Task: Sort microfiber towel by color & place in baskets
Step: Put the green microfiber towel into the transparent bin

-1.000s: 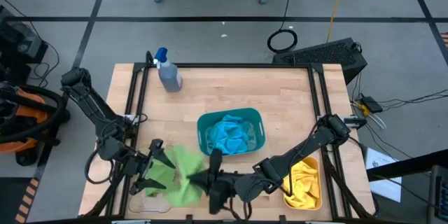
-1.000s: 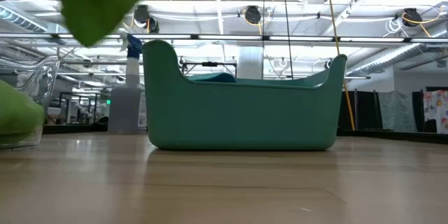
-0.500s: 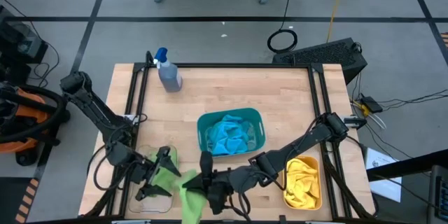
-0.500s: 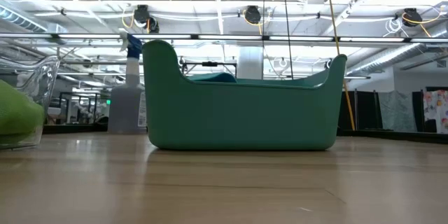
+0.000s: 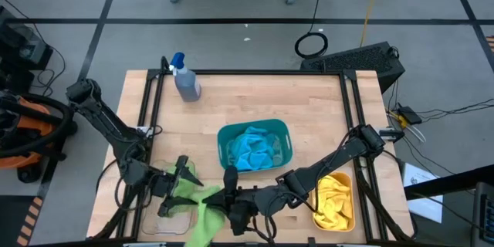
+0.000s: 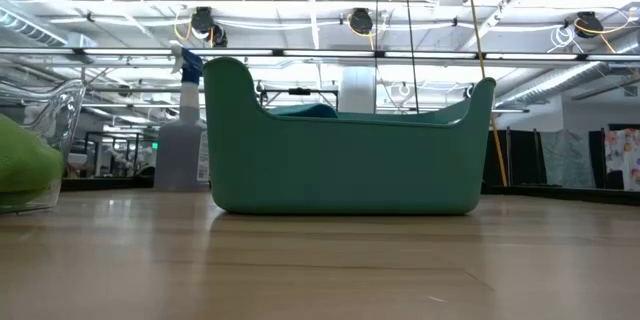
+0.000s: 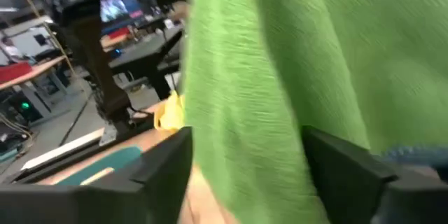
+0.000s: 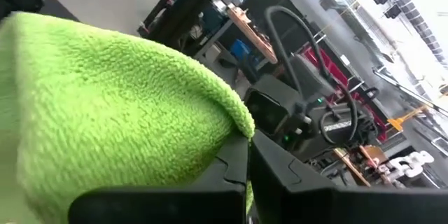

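Green towel (image 5: pixel 202 210) is pinched by the right gripper (image 5: pixel 228 201) at the table's front edge; left gripper (image 5: pixel 184 179) fingers stand wide around it, apparently for a handover into the clear basket (image 5: pixel 158 218).

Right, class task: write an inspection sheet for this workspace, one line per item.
Surface: wooden table, black rails at its edges.
Job's things: blue towels in teal basket; yellow towels in orange basket; a green towel in clear basket; another green towel hanging between both arms.
Clutter: grey spray bottle at far left.
Grippers: right gripper shut on green towel; left gripper beside it, fingers either side of the cloth.
Cables: coiled cable on the floor.
Surroundings: nothing seen of people.
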`<state>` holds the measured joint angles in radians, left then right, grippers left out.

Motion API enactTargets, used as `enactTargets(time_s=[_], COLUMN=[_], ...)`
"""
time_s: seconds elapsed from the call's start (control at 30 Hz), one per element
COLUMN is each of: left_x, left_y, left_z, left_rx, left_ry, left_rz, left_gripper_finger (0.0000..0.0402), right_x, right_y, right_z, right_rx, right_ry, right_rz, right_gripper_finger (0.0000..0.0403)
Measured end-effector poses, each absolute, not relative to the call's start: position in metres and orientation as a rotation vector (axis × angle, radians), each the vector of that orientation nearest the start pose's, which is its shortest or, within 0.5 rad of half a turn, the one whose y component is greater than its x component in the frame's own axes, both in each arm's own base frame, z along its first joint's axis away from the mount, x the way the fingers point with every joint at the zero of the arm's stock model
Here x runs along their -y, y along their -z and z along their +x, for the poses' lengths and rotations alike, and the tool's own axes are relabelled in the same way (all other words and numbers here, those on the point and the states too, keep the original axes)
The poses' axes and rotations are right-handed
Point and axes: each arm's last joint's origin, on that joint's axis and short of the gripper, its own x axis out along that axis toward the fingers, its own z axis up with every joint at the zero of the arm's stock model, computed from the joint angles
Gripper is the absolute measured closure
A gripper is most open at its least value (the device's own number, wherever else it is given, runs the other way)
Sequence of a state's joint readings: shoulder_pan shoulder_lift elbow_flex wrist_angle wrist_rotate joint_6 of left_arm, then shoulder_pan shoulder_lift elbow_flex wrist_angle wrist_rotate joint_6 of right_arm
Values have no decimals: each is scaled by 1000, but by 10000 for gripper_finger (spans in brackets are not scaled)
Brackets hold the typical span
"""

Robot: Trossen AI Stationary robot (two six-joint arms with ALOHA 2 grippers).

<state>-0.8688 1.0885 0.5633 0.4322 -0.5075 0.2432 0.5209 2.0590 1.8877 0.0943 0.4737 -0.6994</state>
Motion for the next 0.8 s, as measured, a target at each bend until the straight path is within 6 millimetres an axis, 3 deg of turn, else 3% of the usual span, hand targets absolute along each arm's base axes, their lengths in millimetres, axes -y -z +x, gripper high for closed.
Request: enactTargets(time_s=[0.17, 0.3, 0.6, 0.8], left_x=[170, 170, 152, 148], left_y=[-259, -264, -271, -276], left_z=[162, 161, 154, 153], left_rx=[-119, -157, -251, -217], left_ry=[382, 384, 27, -45], left_rz=[372, 388, 356, 338], left_gripper_finger=[261, 378, 396, 396], right_x=[-231, -231, -237, -240], right_y=[-347, -347, -319, -308], right_z=[431, 430, 413, 406], right_rx=[-51, -68, -321, -369], right_ry=[-65, -7, 272, 322], right_rz=[-720, -564, -310, -121], right_gripper_finger=[403, 396, 252, 175])
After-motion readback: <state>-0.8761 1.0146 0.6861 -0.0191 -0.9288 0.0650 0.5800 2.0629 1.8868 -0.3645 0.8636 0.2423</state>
